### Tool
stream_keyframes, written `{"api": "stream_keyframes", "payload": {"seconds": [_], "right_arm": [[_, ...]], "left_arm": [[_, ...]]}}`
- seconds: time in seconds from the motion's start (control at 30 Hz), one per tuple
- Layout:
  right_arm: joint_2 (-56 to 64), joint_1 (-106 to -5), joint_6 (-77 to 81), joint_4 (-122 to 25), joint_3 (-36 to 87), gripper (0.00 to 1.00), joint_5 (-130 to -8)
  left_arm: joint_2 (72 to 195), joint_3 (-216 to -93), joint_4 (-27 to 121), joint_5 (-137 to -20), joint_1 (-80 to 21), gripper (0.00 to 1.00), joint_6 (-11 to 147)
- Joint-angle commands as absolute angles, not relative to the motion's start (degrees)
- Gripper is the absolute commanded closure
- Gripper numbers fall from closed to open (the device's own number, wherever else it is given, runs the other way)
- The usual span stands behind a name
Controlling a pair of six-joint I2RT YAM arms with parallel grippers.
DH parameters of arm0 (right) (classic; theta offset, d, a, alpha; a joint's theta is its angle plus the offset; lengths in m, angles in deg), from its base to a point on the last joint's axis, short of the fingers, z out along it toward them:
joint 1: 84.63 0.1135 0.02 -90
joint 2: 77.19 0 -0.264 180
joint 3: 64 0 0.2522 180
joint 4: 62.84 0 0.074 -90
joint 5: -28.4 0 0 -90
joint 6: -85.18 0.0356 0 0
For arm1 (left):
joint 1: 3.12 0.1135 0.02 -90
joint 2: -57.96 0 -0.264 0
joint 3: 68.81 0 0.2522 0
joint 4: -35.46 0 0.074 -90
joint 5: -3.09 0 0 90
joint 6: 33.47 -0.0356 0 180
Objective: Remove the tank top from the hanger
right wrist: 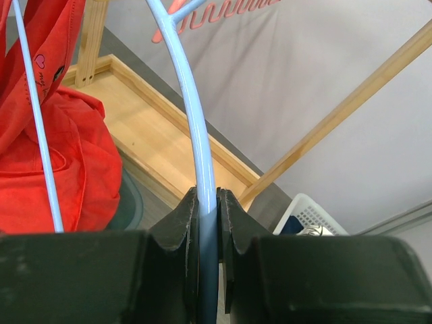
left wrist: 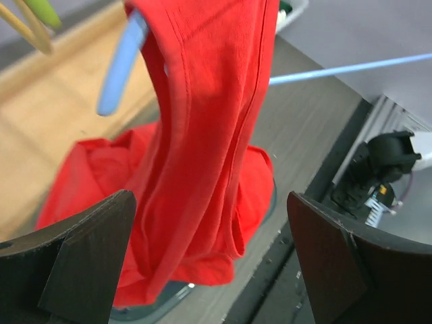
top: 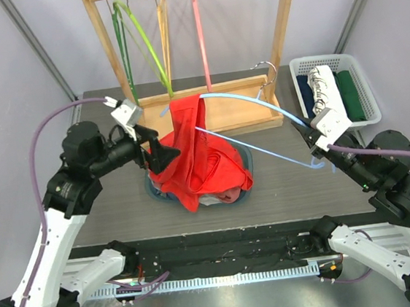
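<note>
A red tank top (top: 199, 150) hangs by its strap from the left end of a light blue hanger (top: 247, 99), and its lower part is heaped on a dark round tray (top: 154, 191). My right gripper (top: 313, 136) is shut on the hanger's right arm, which shows between the fingers in the right wrist view (right wrist: 206, 202). My left gripper (top: 162, 154) is open at the left side of the hanging cloth. In the left wrist view the red fabric (left wrist: 202, 135) hangs between the spread fingers (left wrist: 88, 250), with the hanger's end (left wrist: 121, 64) above.
A wooden rack (top: 194, 52) stands at the back with green (top: 138, 39), wooden (top: 164, 33) and pink (top: 200, 33) hangers. A white basket (top: 334, 88) of folded clothes sits at the back right. The table's front edge (top: 221, 232) lies near the arm bases.
</note>
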State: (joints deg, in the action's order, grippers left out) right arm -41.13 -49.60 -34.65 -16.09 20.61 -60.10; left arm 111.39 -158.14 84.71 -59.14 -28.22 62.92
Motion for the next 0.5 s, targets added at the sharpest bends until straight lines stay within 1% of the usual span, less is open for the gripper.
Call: {"api": "stream_keyframes", "payload": {"seconds": [0.0, 0.37, 0.43, 0.47], "right_arm": [[-39.9, -49.7, -33.7, -21.0, 23.1, 0.99, -58.9], [-38.9, -49.7, -32.6, -23.2, 22.3, 0.98, -59.8], [-38.7, -49.7, -32.6, -23.1, 22.4, 0.98, -60.0], [-38.7, -49.7, -32.6, -23.1, 22.4, 0.98, -60.1]], "left_arm": [[112.3, -155.6, 80.9, -53.4, -28.5, 0.00, 67.8], [117.5, -158.0, 78.9, -59.0, -32.5, 0.00, 63.2], [117.7, -158.4, 78.8, -59.2, -32.6, 0.12, 61.5], [117.8, -158.6, 78.8, -59.1, -32.6, 0.25, 60.7]]}}
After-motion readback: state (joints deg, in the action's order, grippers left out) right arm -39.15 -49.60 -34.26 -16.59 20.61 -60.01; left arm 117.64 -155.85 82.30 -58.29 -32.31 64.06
